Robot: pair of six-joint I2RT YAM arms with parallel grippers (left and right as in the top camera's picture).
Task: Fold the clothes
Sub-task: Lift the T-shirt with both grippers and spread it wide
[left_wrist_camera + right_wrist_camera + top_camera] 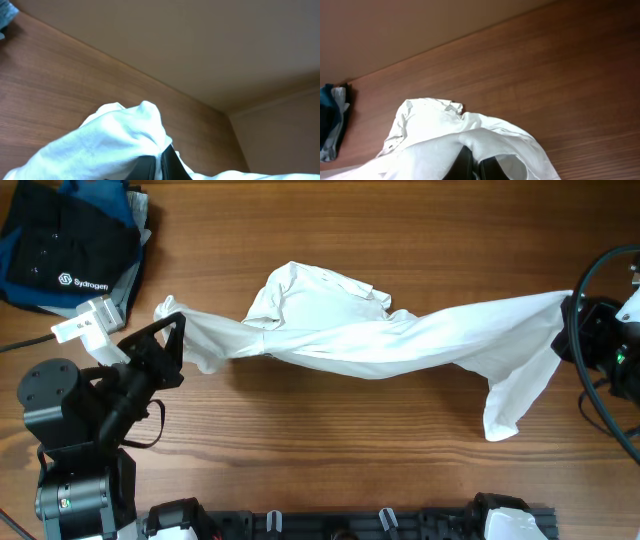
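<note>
Overhead: thin, wrinkly white garment [400,340] strung out across the table, left gripper [174,338] and right gripper [573,320] both clamped on its ends.

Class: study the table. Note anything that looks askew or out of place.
The white garment is not flat: it is stretched between the left pincer and right pincer, twisted like a rope near its left end, with a bunched lump on top and one flap trailing near the right pincer.

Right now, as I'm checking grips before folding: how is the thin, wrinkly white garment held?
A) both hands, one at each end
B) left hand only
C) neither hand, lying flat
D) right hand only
A: the left hand and the right hand each pinch one end of the white garment.
</note>
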